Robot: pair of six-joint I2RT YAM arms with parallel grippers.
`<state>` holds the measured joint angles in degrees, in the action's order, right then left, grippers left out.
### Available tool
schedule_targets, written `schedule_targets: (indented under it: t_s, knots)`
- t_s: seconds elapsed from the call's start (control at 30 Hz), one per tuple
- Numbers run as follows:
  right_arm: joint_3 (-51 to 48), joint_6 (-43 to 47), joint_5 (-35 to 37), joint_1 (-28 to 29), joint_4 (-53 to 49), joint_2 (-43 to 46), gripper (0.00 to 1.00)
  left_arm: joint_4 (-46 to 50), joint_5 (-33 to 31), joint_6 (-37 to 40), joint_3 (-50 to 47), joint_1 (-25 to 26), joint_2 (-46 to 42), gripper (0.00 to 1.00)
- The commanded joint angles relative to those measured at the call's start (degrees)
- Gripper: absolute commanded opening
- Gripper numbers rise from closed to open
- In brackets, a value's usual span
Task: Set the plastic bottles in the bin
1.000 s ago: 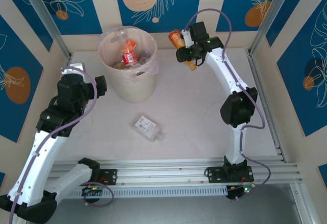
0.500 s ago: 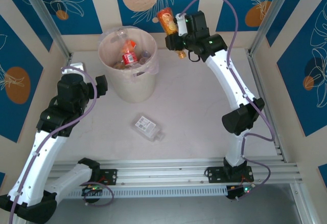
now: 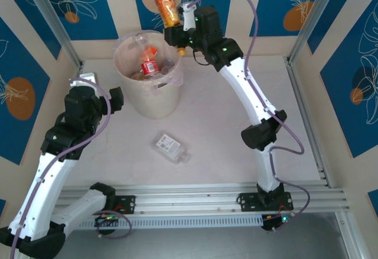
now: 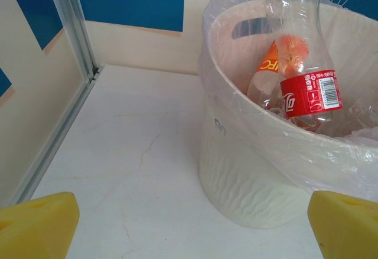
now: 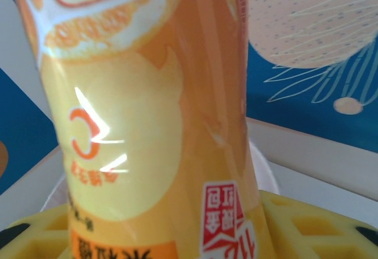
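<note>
Step in hand: carrying to the drop. The right end effector (image 3: 176, 30) is clamped on an orange-labelled bottle (image 3: 166, 9), held high near the far-right rim of the bin (image 3: 155, 102). A red-labelled bottle (image 4: 306, 93) stands among others inside the bin. The left end effector (image 4: 192, 226) is spread wide, holding nothing, facing the bin. One clear bottle (image 3: 170, 147) lies on the surface (image 3: 224, 129). Judged next: centre the load over the opening, then release.

Orange btl (image 3: 166, 9) aloft – nr bin (image 3: 155, 102)
</note>
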<state>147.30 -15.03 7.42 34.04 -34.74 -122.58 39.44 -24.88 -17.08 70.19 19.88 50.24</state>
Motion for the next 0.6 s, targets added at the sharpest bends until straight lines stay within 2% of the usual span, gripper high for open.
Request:
schedule_targets:
  t_s: [0.0,0.37,0.57]
  knots:
    - [4.74,-2.01,-1.32,1.14,3.36,-3.61,0.49,-0.69,0.10,-0.24,-0.28,-0.34,-0.78,1.00]
    - [8.06,-0.07,-1.09,3.04,4.62,-11.80,0.50,-1.12,0.80,-0.28,-0.63,-0.31,-0.98,1.00]
    - [8.86,0.79,2.86,3.68,1.08,-13.38,0.50,-1.21,0.88,-0.30,-0.81,-0.37,-0.93,1.00]
